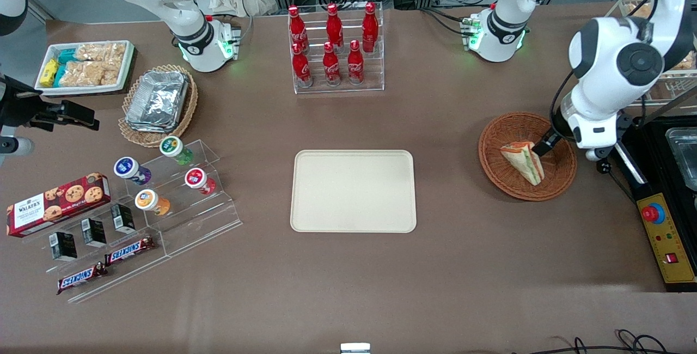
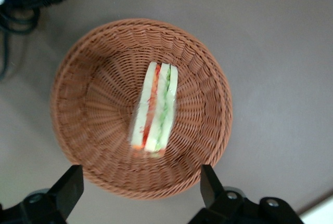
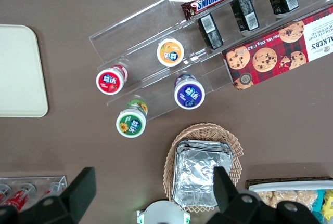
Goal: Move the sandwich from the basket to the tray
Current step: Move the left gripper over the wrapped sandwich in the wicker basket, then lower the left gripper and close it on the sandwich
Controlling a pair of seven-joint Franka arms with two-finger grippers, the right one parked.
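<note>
The sandwich (image 1: 524,160) (image 2: 155,108), a wrapped wedge of pale bread with green and red filling, lies in the reddish-brown wicker basket (image 1: 494,166) (image 2: 88,104) toward the working arm's end of the table. My gripper (image 1: 546,143) (image 2: 140,185) hangs open above the basket, clear of the sandwich, with nothing between its black fingers (image 2: 70,187). The cream tray (image 1: 353,191) lies flat at the table's middle with nothing on it.
A rack of red cola bottles (image 1: 333,46) stands farther from the camera than the tray. A control box with a red button (image 1: 661,234) sits beside the basket at the table's edge. Snack shelves (image 1: 141,218), a foil-tray basket (image 1: 158,104) and a white snack tray (image 1: 84,66) lie toward the parked arm's end.
</note>
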